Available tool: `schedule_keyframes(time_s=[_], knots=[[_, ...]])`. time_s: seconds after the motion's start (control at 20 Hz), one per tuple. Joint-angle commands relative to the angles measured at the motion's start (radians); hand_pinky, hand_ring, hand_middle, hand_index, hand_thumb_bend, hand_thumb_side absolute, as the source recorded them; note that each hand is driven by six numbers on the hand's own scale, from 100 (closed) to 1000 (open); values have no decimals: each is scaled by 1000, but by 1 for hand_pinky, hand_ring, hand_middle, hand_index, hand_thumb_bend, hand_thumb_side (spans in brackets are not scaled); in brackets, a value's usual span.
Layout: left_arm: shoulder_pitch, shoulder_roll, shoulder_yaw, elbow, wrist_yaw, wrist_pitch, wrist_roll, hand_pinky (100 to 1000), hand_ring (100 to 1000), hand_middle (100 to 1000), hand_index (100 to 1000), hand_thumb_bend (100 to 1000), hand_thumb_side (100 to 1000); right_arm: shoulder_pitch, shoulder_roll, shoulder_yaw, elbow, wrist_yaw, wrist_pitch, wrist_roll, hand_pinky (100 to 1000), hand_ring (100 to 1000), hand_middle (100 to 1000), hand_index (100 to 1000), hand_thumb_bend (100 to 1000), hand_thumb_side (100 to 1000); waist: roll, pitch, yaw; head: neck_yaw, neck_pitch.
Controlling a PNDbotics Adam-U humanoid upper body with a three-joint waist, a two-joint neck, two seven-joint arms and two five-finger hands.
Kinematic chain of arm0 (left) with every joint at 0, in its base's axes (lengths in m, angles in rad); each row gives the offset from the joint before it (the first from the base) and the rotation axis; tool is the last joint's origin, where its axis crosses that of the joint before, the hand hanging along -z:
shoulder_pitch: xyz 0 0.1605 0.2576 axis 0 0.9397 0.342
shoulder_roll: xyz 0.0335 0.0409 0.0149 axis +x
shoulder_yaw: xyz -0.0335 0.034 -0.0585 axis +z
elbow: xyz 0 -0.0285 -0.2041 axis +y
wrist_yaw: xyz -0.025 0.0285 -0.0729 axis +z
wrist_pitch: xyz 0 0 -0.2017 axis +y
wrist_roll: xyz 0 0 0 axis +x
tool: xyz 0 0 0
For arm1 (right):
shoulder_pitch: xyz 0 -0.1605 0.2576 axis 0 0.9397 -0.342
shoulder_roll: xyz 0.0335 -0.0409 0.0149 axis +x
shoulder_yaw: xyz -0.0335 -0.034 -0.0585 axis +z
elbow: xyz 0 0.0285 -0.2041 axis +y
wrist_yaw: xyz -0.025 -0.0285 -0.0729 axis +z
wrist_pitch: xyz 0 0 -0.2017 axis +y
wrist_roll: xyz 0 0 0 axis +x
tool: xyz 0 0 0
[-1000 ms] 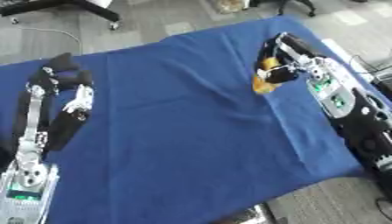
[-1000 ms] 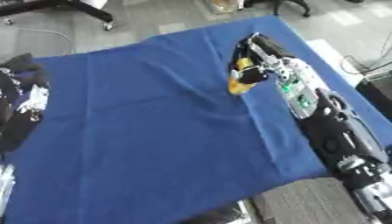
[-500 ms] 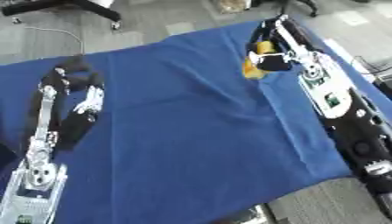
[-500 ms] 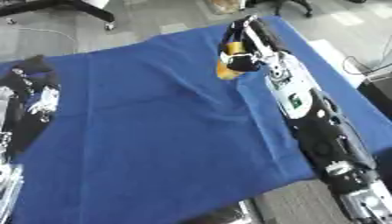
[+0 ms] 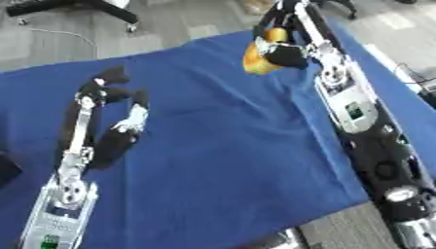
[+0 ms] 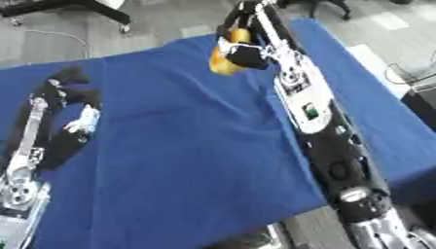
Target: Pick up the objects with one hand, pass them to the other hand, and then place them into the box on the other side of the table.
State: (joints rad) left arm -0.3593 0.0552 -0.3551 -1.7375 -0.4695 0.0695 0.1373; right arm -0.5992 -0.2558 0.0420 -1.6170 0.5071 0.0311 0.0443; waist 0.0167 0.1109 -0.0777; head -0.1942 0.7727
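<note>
My right hand (image 5: 283, 46) is raised over the far right part of the blue-covered table (image 5: 213, 146) with its fingers curled round a yellow-orange object (image 5: 255, 57), which hangs clear of the cloth. Part of the object is hidden by the fingers. My left hand (image 5: 111, 87) is out over the left half of the table, fingers relaxed and holding nothing. The two hands are well apart. A dark corner of a box shows at the left edge of the left eye view.
The blue cloth has a few creases near its middle (image 5: 204, 107). Grey floor and the foot of a black chair (image 5: 68, 7) lie beyond the far edge. The table's near right corner (image 5: 357, 209) drops off to floor.
The right hand has lifted the yellow-orange object higher and carried it left, toward the table's middle. The left arm has reached further in from the left. The camera has also shifted.
</note>
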Motion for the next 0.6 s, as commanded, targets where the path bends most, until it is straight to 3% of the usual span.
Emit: schedule_keyframes(time_s=[0.05,0.1,0.3,0.6], knots=[[-25,-14,-26,-2,-50,-26,0,773,688,750,901,242,499,-28,30,4,-44,-15,0,4,382,144,100,155,100,130,-3,2,-3,25,-3],[-31,-14,-33,1,-64,-36,3,774,691,752,904,297,469,-32,40,10,-48,-18,-1,7,382,145,100,155,100,180,-3,1,-4,35,-3],[-50,-20,-51,8,-130,-67,39,780,704,763,909,413,411,-40,75,33,-60,-32,-4,19,382,145,100,155,100,207,-3,0,-6,73,-3],[-78,-48,-77,37,-231,-80,133,781,709,764,906,468,344,-41,101,59,-65,-54,-3,37,380,144,100,154,100,241,-7,-2,-9,105,-3]])
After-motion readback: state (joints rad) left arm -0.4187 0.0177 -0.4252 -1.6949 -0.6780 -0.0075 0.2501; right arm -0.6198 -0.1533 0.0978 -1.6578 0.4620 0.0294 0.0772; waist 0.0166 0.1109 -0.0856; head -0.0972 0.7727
